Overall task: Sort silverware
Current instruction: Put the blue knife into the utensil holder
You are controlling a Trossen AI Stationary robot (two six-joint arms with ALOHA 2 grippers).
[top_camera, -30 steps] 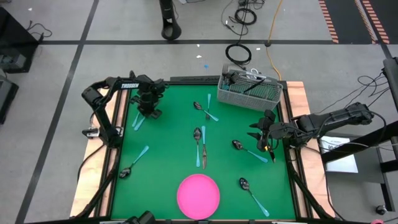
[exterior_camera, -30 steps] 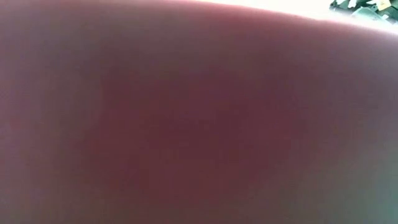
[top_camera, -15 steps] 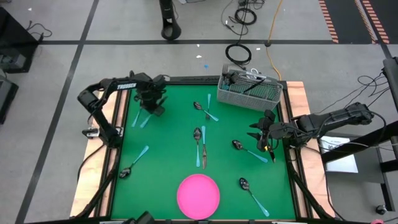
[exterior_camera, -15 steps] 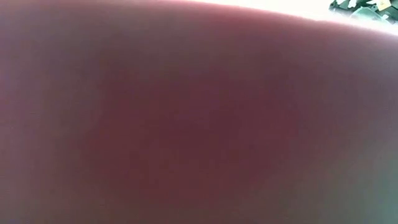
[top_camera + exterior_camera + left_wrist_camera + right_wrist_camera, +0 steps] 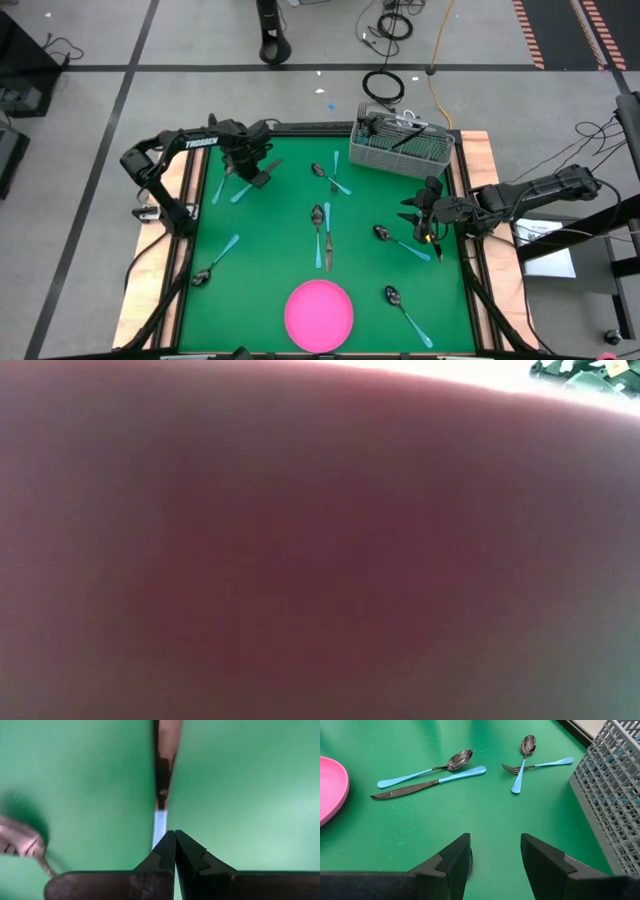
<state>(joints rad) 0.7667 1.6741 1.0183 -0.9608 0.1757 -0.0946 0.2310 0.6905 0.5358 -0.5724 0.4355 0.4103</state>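
The left gripper (image 5: 174, 851) is pinched shut on the light-blue handle of a utensil (image 5: 161, 795), whose dark metal blade runs away from the fingertips toward the top of the left wrist view; it looks like a knife, though that close view leaves some doubt. In the high view this left gripper (image 5: 256, 175) sits in the upper left of the green mat (image 5: 270, 250). A second ago it stood lower and further left, over two blue-handled pieces; it has since drifted up and right with its jaws drawing together. One handle (image 5: 219, 190) lies behind on the mat, so one piece seems to have been picked and is probably headed for sorting.

The right gripper (image 5: 494, 855) waits at the right edge of the mat, jaws partly open and empty, unchanged over the last second.

The remaining silverware is scattered: a crossed spoon and fork (image 5: 526, 764) near the grey mesh basket (image 5: 400, 148), a spoon and knife (image 5: 432, 776) at mid-mat, more spoons at lower left (image 5: 215, 262) and lower right (image 5: 407, 312). The pink plate (image 5: 319, 312) at bottom centre blocks the low view entirely.
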